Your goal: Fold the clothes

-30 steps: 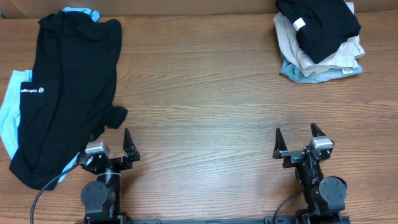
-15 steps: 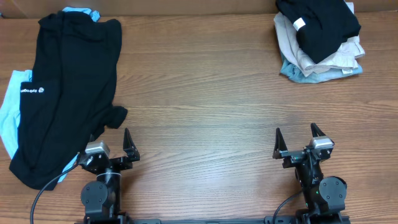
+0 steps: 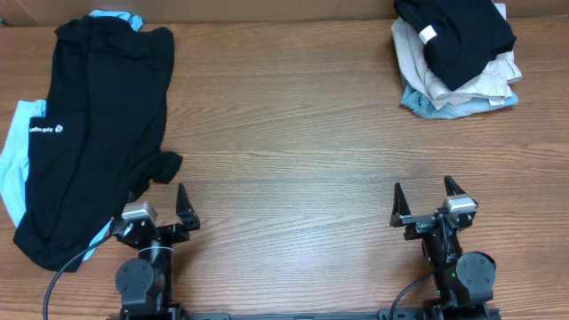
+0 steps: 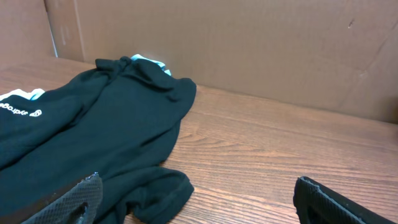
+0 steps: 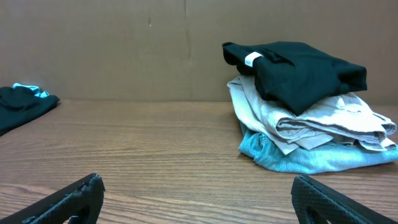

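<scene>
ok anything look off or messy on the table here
Only the black shirt at the left: it lies rumpled and unfolded over a light blue garment, with one corner bunched near the left gripper. The folded stack far right looks orderly.

The shirt lies at the far left of the bench, on top of another garment that shows past its left edge. The stack of folded garments sits at the far right, well apart. The left gripper stands at the near edge, just beside the shirt's near end. The right gripper stands at the near edge, right side.
</scene>
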Motion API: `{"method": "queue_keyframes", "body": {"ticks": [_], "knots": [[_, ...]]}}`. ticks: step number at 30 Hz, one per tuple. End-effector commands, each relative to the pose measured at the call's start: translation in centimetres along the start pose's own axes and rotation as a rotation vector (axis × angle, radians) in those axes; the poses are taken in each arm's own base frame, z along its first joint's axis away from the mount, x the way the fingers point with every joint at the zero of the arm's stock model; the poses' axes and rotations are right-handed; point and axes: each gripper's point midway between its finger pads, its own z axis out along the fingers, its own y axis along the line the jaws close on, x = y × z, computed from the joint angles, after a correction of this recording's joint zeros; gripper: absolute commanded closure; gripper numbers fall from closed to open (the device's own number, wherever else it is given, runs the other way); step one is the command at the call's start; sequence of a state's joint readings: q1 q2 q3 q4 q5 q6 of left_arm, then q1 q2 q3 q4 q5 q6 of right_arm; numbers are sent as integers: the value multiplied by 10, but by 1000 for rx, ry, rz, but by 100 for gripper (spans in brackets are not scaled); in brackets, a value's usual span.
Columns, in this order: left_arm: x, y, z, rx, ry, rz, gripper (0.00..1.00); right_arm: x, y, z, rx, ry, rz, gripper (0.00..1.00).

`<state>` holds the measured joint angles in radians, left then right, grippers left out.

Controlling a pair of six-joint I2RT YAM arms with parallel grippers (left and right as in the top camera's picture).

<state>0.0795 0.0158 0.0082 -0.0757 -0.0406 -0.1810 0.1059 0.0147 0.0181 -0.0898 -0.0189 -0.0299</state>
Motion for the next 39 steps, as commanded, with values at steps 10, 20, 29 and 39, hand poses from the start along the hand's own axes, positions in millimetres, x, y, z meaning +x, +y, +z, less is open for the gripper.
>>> {"method": "queue_keyframes", "body": {"ticks": [10,20,29,39], "knots": [[-1,0,0,4,-9,11,0,1,0,0,1,-8,1,0],[-3,-1,0,6,-15,10,0,-1,0,0,1,-14,1,0],[-1,0,0,5,-9,8,0,-25,12,-2,-65,-112,-5,0],[-90,-39,-22,245,-351,-198,0,-107,66,-40,-391,-463,-23,0]]}}
